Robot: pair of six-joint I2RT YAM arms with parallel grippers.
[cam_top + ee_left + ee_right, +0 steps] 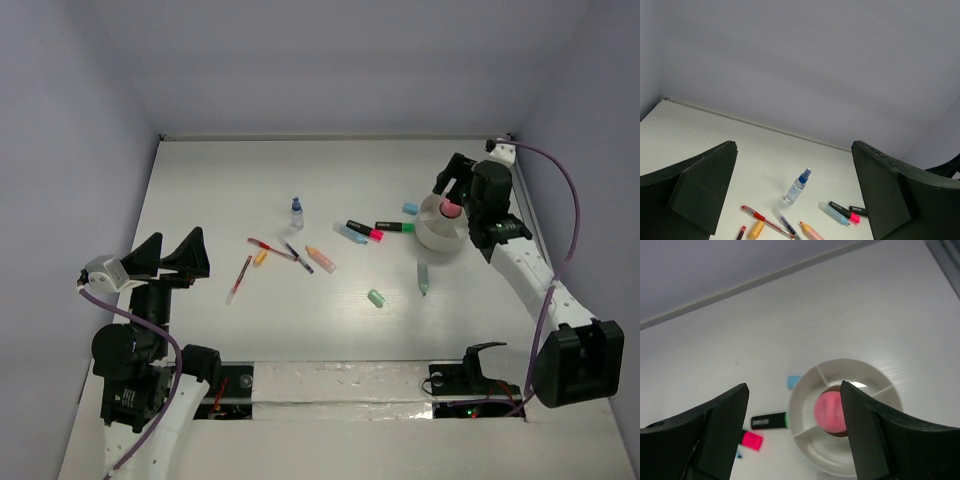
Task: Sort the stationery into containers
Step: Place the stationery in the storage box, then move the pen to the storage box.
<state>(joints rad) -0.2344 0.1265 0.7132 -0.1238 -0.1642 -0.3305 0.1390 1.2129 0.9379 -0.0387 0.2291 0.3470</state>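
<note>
The round whitish cup (432, 236) stands at the right; it has inner dividers, and a pink-capped bottle (451, 208) stands in its middle. My right gripper (452, 190) is open just above the cup, holding nothing. In the right wrist view, the pink cap (829, 410) shows between my open gripper (792, 388), inside the cup (807, 437). My left gripper (176, 238) is open and empty at the left, apart from everything. Red pens (270, 246), an orange marker (320, 259) and a small blue-capped spray bottle (296, 213) lie mid-table; the spray bottle (797, 187) also shows in the left wrist view.
A blue marker (351, 233), a pink-and-black marker (365, 230) and a green-and-black marker (395, 226) lie left of the cup. A blue eraser (410, 208) is beside it. A mint marker (423, 278) and a mint eraser (376, 298) lie nearer. Walls enclose the table.
</note>
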